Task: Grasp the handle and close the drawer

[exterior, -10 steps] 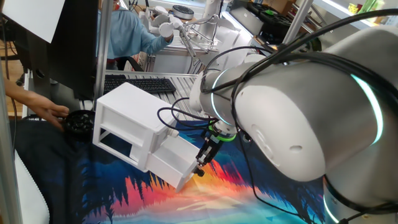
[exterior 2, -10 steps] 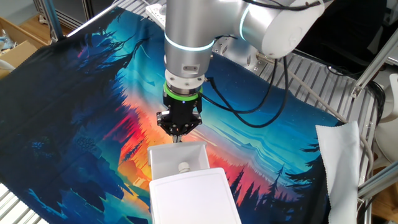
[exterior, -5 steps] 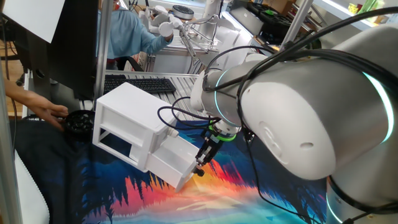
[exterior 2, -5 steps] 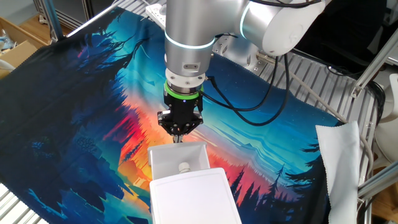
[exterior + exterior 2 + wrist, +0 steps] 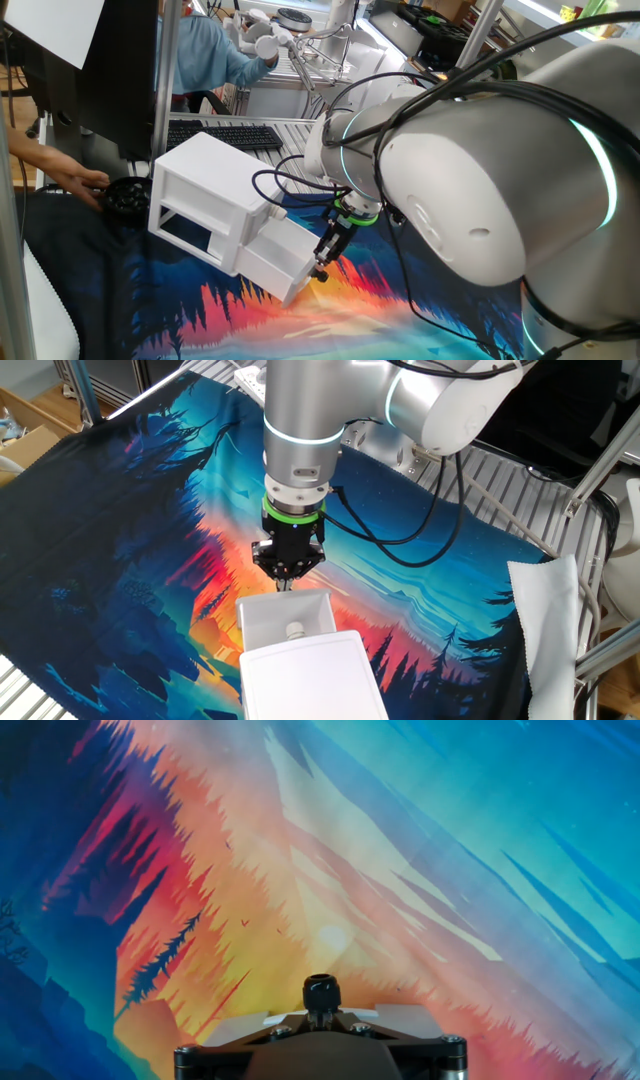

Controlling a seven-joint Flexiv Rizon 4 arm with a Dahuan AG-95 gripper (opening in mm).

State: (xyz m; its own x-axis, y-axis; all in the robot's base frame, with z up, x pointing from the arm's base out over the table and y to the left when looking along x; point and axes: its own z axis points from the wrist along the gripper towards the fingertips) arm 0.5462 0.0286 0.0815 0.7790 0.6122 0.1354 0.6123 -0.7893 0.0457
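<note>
The small white cabinet [image 5: 200, 185] stands on the colourful mat, its bottom drawer [image 5: 280, 255] pulled well out. From above, the drawer [image 5: 285, 615] shows as an open white box with a pale round knob at its back. My gripper [image 5: 321, 268] is at the drawer's front, shut on the handle. In the hand view the handle [image 5: 320, 991] is a dark knob sticking up from between my fingertips [image 5: 320, 1014], with the white drawer front [image 5: 405, 1018] just behind. In the other fixed view my gripper [image 5: 287, 582] hides the handle.
A keyboard [image 5: 225, 135] lies behind the cabinet. A person's hand [image 5: 65, 178] rests by a black round object [image 5: 125, 195] at the left. White cloth [image 5: 545, 620] hangs at the mat's right edge, near metal frame bars [image 5: 600, 480].
</note>
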